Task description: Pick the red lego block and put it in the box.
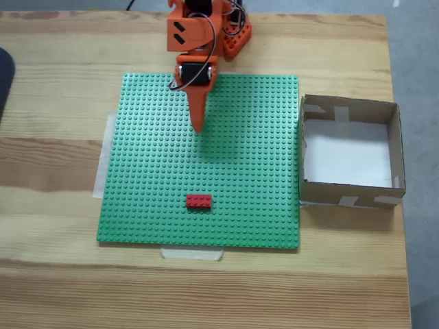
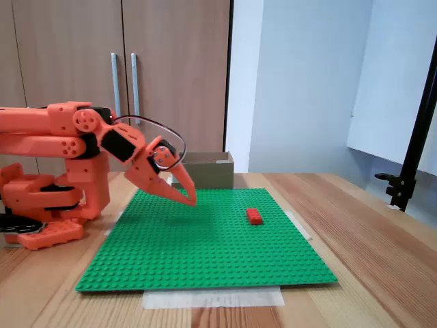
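Observation:
The red lego block (image 1: 199,201) lies flat on the green baseplate (image 1: 260,171), toward its near edge in a fixed view; from the side it sits right of centre (image 2: 255,216). The orange gripper (image 1: 199,125) hovers above the far half of the plate, fingers together in a point and holding nothing; from the side the gripper (image 2: 191,200) hangs a little above the studs, well left of the block. The box (image 1: 395,144), brown cardboard with a white floor and tape on its rim, stands just right of the baseplate and holds nothing; its wall (image 2: 208,174) shows behind the gripper.
The arm's orange base (image 2: 48,212) stands at the far table edge (image 1: 233,34). White tape strips (image 1: 192,253) hold the baseplate to the wooden table. A black clamp and pole (image 2: 410,171) stand at the table's side, with cabinet doors behind the arm.

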You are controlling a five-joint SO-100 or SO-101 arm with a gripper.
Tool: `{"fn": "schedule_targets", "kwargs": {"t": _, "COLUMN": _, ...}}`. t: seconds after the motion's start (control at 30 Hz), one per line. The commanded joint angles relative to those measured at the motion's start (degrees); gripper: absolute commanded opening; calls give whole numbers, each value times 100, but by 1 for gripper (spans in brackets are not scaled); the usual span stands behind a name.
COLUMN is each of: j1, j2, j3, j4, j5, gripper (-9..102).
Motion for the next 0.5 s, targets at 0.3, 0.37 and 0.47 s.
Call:
{"fn": "schedule_targets", "kwargs": {"t": 0.3, "j1": -9, "j2": -1125, "j3": -1143, "j4": -62, "j5": -70, "gripper": -1}}
{"fn": "schedule_targets", "kwargs": {"t": 0.37, "j1": -9, "j2": -1397, "j3": -1415, "j4": -9, "j5": -26, "gripper": -1}}
{"fn": "schedule_targets", "kwargs": {"t": 0.47, "j1": -9, "j2": -1828, "j3": -1837, "j4": 114, "j5": 26, "gripper": -1}}
